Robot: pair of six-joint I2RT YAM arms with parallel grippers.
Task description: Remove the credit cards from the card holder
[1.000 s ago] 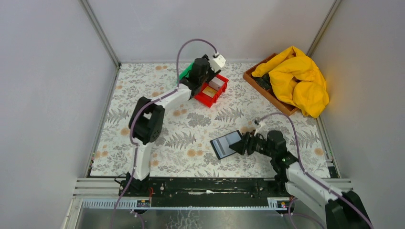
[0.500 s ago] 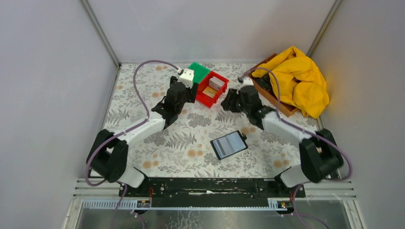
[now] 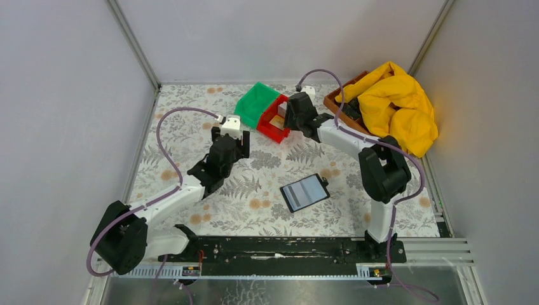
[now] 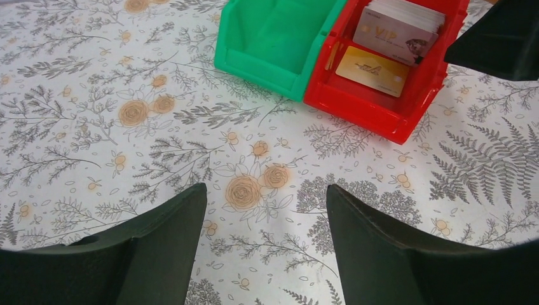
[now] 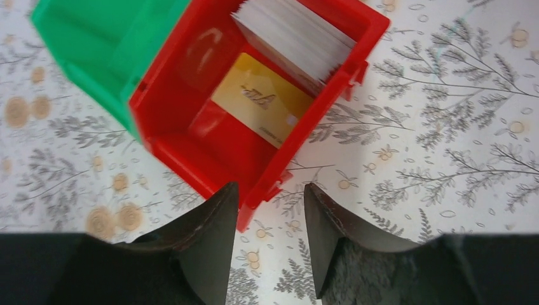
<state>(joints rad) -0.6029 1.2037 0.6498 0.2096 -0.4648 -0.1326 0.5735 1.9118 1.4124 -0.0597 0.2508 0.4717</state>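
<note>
Right wrist: right claw (image 5: 270,198) open, empty, over red bin (image 5: 191,159) wall, gold card (image 5: 264,98) and card stack (image 5: 295,35) inside; left claw (image 4: 266,197) open, empty; holder (image 3: 305,192) lies open mid-counter (image 3: 254,184), well apart; probably nearly done, cards left inside can't tell.

Top view: right gripper (image 3: 287,119) covers the far end of the red bin (image 3: 270,129); credit cards (image 3: 277,121) inside it too small to identify. Right wrist view: green bin (image 5: 89,44), adjoining the red bin, cut off at the frame's edge.
</note>
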